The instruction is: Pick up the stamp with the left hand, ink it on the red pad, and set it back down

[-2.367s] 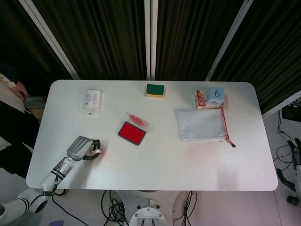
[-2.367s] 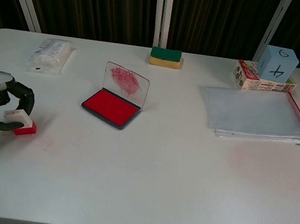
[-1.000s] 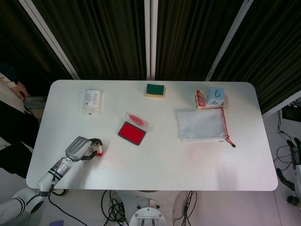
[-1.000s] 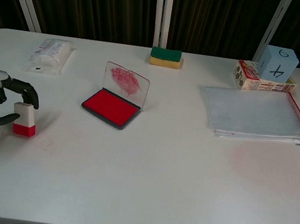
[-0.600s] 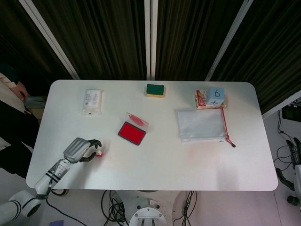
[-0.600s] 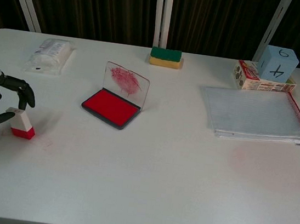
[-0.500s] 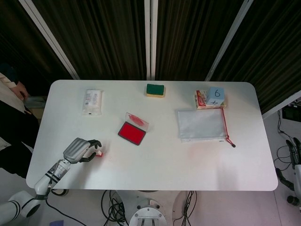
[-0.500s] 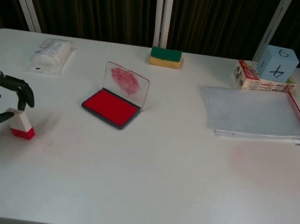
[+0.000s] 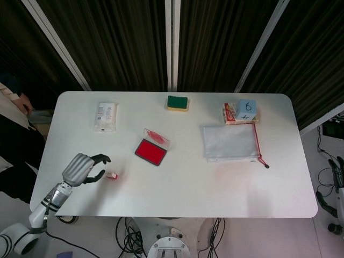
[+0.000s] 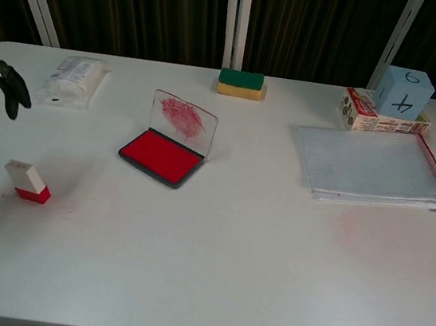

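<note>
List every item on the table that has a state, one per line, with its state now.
stamp: standing on the table, tilted, red end down, not held
robot hand, left: open, raised clear of the stamp
ink pad: open, lid propped up, red stains on it
mesh pouch: lying flat, looks zipped
sponge: flat, green side up
wipes pack: lying flat
blue cube: resting on the small box

white plastic-wrapped tissue packet [image 10: 72, 78] lies at far left of the white table [image 10: 227, 277] | green-and-yellow sponge [image 10: 240, 83] sits at far edge, centre | light blue cube with handwritten digits [image 10: 403, 92] rests on a small printed carton [image 10: 357, 110] at far right | translucent mesh zip pouch with red trim [image 10: 374, 167] lies flat just in front of carton
</note>
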Robot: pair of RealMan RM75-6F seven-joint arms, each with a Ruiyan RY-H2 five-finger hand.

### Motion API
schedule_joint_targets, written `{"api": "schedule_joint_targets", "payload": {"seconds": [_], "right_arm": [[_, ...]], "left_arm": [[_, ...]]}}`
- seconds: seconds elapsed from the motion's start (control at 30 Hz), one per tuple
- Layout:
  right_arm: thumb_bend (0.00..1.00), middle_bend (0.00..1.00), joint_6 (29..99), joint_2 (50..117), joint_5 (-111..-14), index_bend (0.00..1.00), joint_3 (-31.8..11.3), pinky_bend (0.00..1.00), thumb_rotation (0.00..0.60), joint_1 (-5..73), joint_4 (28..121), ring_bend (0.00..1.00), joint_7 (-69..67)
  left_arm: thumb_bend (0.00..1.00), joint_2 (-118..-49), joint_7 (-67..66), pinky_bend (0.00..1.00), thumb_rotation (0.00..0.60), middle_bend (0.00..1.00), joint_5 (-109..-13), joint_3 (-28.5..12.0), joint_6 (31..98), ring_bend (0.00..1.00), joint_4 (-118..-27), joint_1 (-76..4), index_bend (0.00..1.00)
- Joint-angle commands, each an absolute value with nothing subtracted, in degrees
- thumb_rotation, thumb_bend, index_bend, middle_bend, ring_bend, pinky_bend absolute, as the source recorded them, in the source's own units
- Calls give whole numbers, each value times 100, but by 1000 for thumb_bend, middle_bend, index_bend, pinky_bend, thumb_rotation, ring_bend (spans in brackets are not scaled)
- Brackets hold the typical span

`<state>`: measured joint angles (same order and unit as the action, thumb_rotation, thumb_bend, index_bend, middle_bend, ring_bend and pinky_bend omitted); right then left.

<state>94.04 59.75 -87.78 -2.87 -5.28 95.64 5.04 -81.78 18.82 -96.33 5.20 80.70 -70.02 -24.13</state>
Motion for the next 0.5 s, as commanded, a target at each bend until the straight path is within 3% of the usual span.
{"api": "schedule_joint_targets", "payload": {"seconds": [0.03,0.07,0.1,0.13,0.17,0.2,0.23,0.33,0.5], "right_arm": [[196,0,9387,6019,-8782,0,-276,0,600,-525,9509,0,461],[196,0,9392,6051,-8788,0,-274,0,600,-526,9466,0,433],[195,0,9403,6078,-8796,0,-275,0,600,-526,9429,0,406],[193,0,9409,6102,-8809,0,-271,0,600,-527,9388,0,370],[189,0,9419,6130,-8833,0,-262,0,600,-530,9336,0,300],[183,0,9432,6150,-8849,0,-255,0,600,-536,9296,0,247],[179,0,9450,6171,-8867,0,-250,0,600,-542,9258,0,199],[177,0,9570,6307,-8884,0,-263,0,600,-588,9068,0,117],[177,0,9549,6399,-8790,0,-280,0,600,-609,8934,0,90]], "left_arm": [[379,-7603,1409,745,600,370,-9402,147,9090,557,-7576,-1868,338],[378,-7415,1178,556,570,301,-9293,142,9129,380,-7674,-1755,308],[375,-7264,989,438,520,250,-9213,145,9129,276,-7760,-1683,279],[366,-7124,845,313,401,184,-9151,148,9134,171,-7858,-1620,233],[348,-6959,746,245,251,141,-9096,159,9145,120,-7983,-1545,192],[330,-6855,709,225,164,128,-9081,174,9143,106,-8055,-1505,175],[317,-6763,668,217,124,124,-9066,185,9141,102,-8095,-1467,170],[256,-6460,454,206,56,113,-8959,192,9124,95,-8176,-1334,166],[216,-6143,392,204,50,109,-8793,88,9077,95,-8360,-1243,159]]}}
